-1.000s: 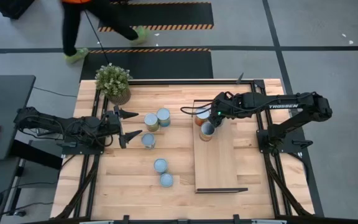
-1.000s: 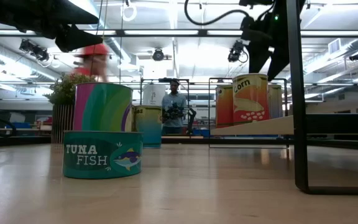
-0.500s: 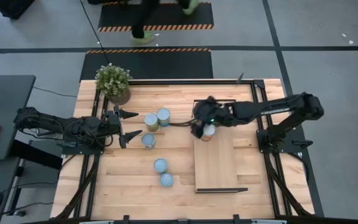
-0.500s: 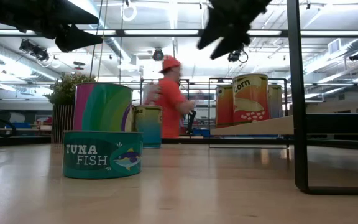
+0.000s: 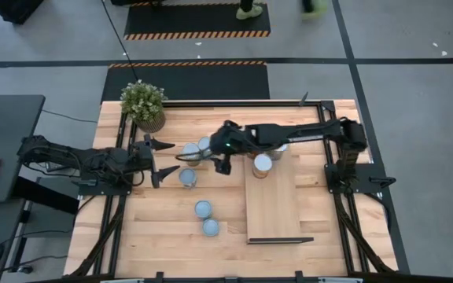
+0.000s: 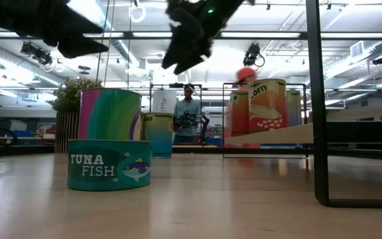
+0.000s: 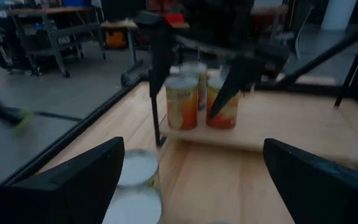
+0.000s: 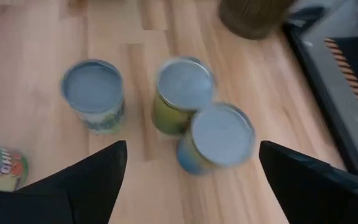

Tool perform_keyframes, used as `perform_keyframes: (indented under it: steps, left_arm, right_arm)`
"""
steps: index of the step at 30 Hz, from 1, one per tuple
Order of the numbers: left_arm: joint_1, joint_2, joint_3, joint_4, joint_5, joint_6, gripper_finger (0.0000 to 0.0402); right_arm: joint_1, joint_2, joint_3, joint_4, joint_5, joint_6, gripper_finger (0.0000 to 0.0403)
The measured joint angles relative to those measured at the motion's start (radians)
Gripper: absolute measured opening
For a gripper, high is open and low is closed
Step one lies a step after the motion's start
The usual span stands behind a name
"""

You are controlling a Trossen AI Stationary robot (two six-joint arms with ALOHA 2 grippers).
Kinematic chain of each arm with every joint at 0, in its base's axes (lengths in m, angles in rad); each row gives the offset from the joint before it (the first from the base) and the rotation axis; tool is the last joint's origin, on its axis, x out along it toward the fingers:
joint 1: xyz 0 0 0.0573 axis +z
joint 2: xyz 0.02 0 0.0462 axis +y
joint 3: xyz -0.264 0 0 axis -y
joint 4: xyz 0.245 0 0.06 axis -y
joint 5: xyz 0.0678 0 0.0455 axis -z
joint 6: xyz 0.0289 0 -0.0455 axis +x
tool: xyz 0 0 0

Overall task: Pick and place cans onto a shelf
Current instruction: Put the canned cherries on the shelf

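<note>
My right gripper is open and empty above two cans that stand together at the table's far middle. In its wrist view these two cans and a third can stand upright on their bases below the fingers. Two more cans stand nearer the front. The shelf lies right of centre, with three cans standing at its far end. One of them shows plainly from above. My left gripper is open and empty, left of the cans.
A potted plant stands at the far left corner. A low tuna can stands close to the low camera. The shelf's near half is bare. People move in the room beyond the table.
My right gripper has left the cans at the shelf's far end and swept toward the table's left, still moving over the pair of cans at the far middle. The cans on the shelf stay upright. A person has walked past behind the table.
</note>
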Motion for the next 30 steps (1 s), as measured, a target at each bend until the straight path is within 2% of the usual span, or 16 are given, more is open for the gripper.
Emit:
perform_keyframes:
  steps: [4, 13, 15, 19, 30]
  left_arm:
    - [0.000, 0.000, 0.000, -0.034, 0.000, -0.011, 0.0389]
    - [0.000, 0.000, 0.000, -0.047, 0.000, -0.013, 0.0389]
    - [0.000, 0.000, 0.000, -0.049, 0.000, -0.014, 0.0389]
    - [0.000, 0.000, 0.000, -0.055, 0.000, -0.015, 0.0389]
    - [0.000, 0.000, 0.000, -0.059, 0.000, -0.016, 0.0389]
  right_arm:
    - [-0.039, 0.086, 0.073, -0.002, -0.065, -0.061, 0.0382]
    - [-0.090, 0.203, 0.214, -0.012, -0.074, -0.172, 0.0397]
    - [-0.103, 0.217, 0.232, -0.010, -0.104, -0.177, 0.0399]
    - [-0.125, 0.252, 0.240, -0.010, -0.155, -0.188, 0.0399]
    - [-0.140, 0.284, 0.239, 0.008, -0.173, -0.223, 0.0400]
